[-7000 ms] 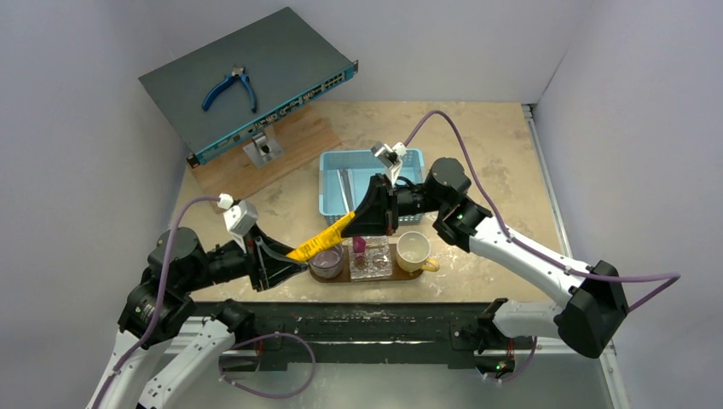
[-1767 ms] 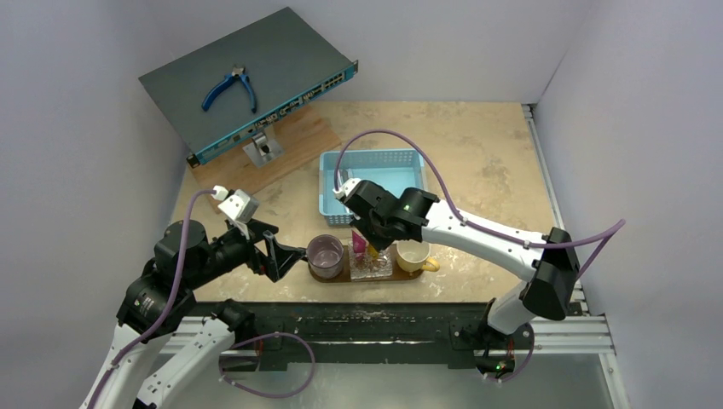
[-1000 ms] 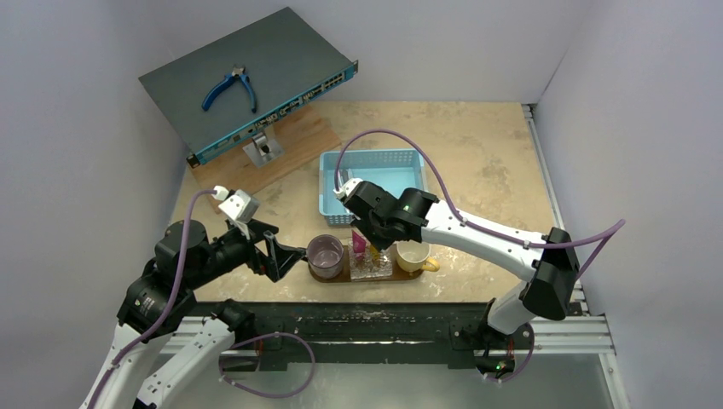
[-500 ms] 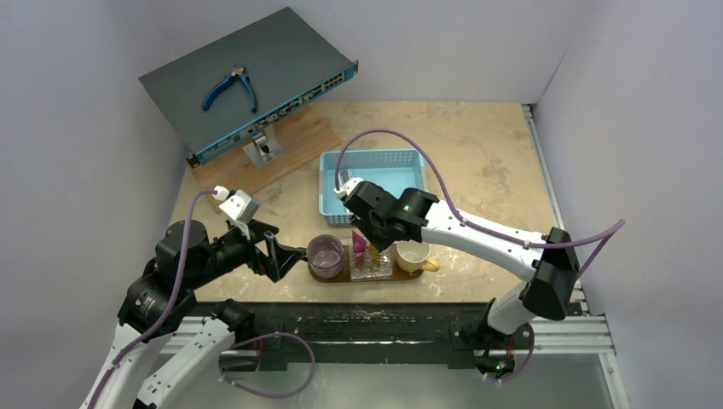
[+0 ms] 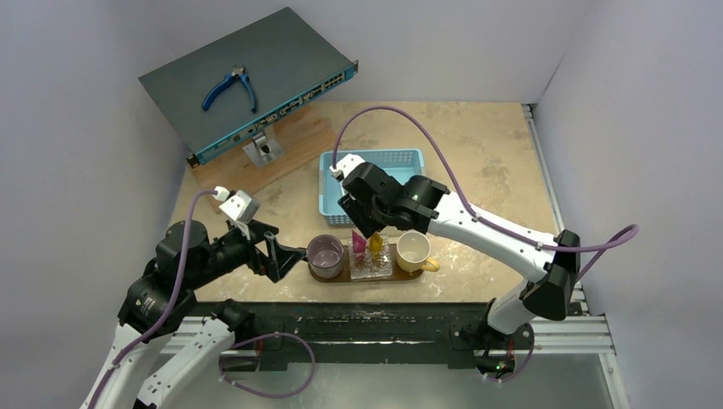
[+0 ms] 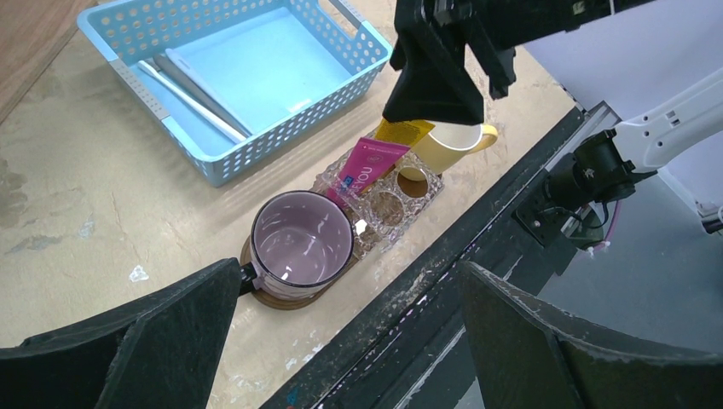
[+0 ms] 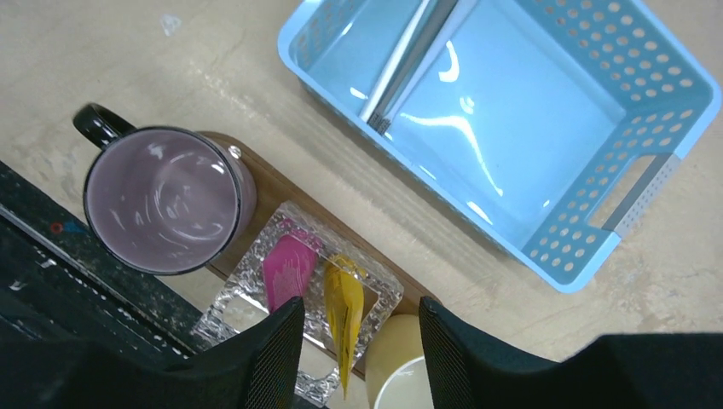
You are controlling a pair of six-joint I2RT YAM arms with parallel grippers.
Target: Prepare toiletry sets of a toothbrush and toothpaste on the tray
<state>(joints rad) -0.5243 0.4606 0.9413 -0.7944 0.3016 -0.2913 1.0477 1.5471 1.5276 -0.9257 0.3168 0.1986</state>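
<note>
Toothbrushes (image 7: 409, 68) lie lengthwise along the basket's (image 7: 673, 94) left wall, just past your right gripper (image 7: 358, 341). Its jaws are half open, holding nothing.

Pale grey walls (image 5: 77, 111), beige mottled tbl (image 5: 486, 153); grey rack unit (image 5: 281, 60) on wood board (image 5: 300, 138), back L.

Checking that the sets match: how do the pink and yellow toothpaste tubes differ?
The pink tube is magenta, the yellow tube orange-yellow. The pink tube stands nearer the purple mug, the yellow tube nearer the yellow mug. Both stand in the clear holder on the tray.
</note>
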